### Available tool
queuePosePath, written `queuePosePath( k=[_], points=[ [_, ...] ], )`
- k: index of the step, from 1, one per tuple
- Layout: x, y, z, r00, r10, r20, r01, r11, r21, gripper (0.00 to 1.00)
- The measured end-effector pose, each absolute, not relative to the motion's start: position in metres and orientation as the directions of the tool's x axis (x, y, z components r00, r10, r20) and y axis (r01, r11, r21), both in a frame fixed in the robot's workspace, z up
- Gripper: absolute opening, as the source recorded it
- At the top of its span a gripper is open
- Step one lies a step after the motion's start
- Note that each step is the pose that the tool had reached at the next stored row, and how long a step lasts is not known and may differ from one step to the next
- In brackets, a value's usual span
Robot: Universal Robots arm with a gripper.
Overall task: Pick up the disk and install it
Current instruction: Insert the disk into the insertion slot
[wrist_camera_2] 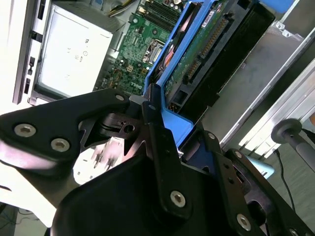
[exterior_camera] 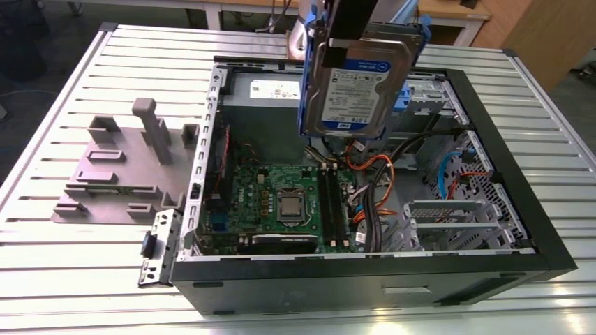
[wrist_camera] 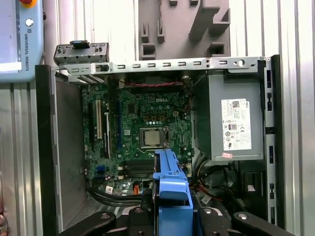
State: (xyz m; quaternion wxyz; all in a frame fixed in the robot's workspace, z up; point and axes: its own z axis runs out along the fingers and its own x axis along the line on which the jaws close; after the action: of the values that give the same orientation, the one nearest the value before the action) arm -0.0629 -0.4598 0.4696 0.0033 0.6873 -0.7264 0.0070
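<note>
- Fingers [wrist_camera_2: 160,142] clenched on the blue carrier edge of the disk [exterior_camera: 359,84], so pickup looks done. Mid-carry toward the install, by my read.
- One slatted tabletop [exterior_camera: 84,286] under everything.
- One open computer case [exterior_camera: 373,283] lying on its side, innards facing up.
- One grey holder [exterior_camera: 121,167] with upright posts, just beside the case on the exterior view's left.
- One power supply [wrist_camera: 236,123] and one motherboard [exterior_camera: 279,195] inside the case.
- One disk, hanging upright above the case with its label toward the exterior camera. Clear of the case as far as visible.
- Seating it probably calls for lining the carrier up square with a drive cage [exterior_camera: 447,223] and dodging the loose cables [exterior_camera: 373,181]. Can't tell which bay.
</note>
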Motion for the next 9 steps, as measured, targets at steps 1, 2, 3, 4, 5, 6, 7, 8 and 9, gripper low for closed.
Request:
queuePosePath(
  k=[1,2,3,4,5,6,7,8,9],
  points=[
    [-0.063,-0.461,0.47,-0.055,-0.998,0.016,-0.998,0.055,-0.006,0.36],
    [-0.063,-0.462,0.47,-0.055,-0.998,0.017,-0.998,0.055,-0.006,0.36],
    [-0.063,-0.463,0.47,-0.055,-0.998,0.019,-0.998,0.055,-0.006,0.36],
    [-0.063,-0.464,0.47,-0.055,-0.998,0.02,-0.998,0.055,-0.006,0.36],
    [-0.063,-0.465,0.469,-0.055,-0.998,0.021,-0.998,0.055,-0.006,0.36],
    [-0.062,-0.467,0.469,-0.055,-0.998,0.021,-0.998,0.055,-0.006,0.36],
    [-0.062,-0.469,0.469,-0.055,-0.998,0.022,-0.998,0.055,-0.006,0.36],
    [-0.062,-0.47,0.469,-0.055,-0.998,0.023,-0.998,0.055,-0.006,0.36],
    [-0.062,-0.472,0.469,-0.055,-0.998,0.024,-0.998,0.055,-0.006,0.36]
  ],
)
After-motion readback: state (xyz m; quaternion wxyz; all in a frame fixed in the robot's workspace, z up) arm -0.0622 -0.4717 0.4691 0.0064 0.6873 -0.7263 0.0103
